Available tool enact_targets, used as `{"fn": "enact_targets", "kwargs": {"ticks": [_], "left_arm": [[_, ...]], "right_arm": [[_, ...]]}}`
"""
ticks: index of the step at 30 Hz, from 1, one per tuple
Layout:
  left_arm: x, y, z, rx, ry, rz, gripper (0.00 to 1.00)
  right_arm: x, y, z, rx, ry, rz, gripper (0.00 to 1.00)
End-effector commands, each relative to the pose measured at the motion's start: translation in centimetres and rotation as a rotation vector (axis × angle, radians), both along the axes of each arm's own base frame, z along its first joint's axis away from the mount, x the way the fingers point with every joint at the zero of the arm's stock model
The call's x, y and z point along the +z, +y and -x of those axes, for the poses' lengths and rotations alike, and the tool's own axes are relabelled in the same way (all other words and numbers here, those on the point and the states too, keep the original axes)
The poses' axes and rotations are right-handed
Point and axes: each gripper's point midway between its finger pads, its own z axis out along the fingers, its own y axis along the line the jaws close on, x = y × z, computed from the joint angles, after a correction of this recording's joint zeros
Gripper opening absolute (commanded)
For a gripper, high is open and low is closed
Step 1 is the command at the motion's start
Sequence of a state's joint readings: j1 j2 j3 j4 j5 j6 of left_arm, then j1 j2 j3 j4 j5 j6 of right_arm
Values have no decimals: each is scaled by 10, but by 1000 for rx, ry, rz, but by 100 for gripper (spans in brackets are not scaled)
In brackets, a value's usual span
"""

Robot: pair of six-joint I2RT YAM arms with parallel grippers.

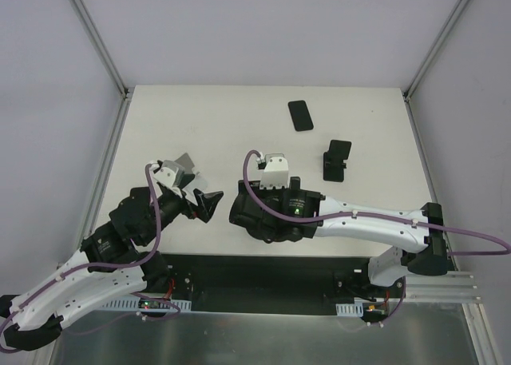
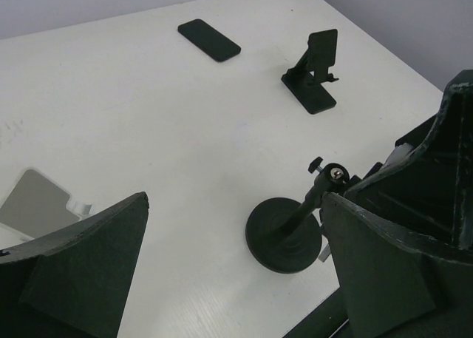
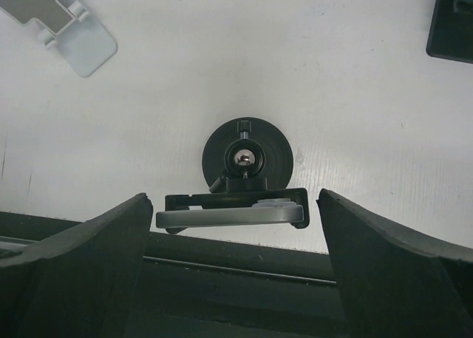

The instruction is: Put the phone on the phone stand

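Observation:
A flat black phone (image 1: 300, 115) lies at the far middle of the table; it also shows in the left wrist view (image 2: 209, 39). The black phone stand (image 1: 337, 159), a tilted back plate on a short foot, stands empty to its near right and shows in the left wrist view (image 2: 315, 70). My right gripper (image 1: 265, 218) is open (image 3: 233, 197) above a round-based black holder (image 3: 247, 151) whose clamp carries a grey phone-like slab (image 3: 229, 216) edge-on between the fingers, untouched. My left gripper (image 1: 201, 196) is open and empty (image 2: 233, 205).
A light grey stand (image 1: 185, 167) sits by my left gripper, seen also from both wrists (image 2: 35, 203) (image 3: 70, 27). The round holder's base (image 2: 284, 234) is near the table's front edge. A black flat corner (image 3: 452, 20) shows at the right wrist view's top right.

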State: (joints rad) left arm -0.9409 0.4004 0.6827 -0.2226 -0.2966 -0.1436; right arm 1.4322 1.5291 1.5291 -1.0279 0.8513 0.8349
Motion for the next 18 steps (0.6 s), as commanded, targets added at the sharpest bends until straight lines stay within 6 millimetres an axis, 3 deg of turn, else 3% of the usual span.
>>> {"fn": "enact_targets", "kwargs": {"ticks": [1, 12, 18], "left_arm": [[0, 2, -1, 5, -13, -3, 99], [-3, 1, 0, 2, 10, 1, 95], [-3, 1, 3, -8, 11, 15, 98]], "right_arm": [[8, -7, -4, -44, -38, -1, 95], [-6, 2, -4, -23, -26, 13, 86], [-12, -2, -4, -31, -16, 33, 78]]}}
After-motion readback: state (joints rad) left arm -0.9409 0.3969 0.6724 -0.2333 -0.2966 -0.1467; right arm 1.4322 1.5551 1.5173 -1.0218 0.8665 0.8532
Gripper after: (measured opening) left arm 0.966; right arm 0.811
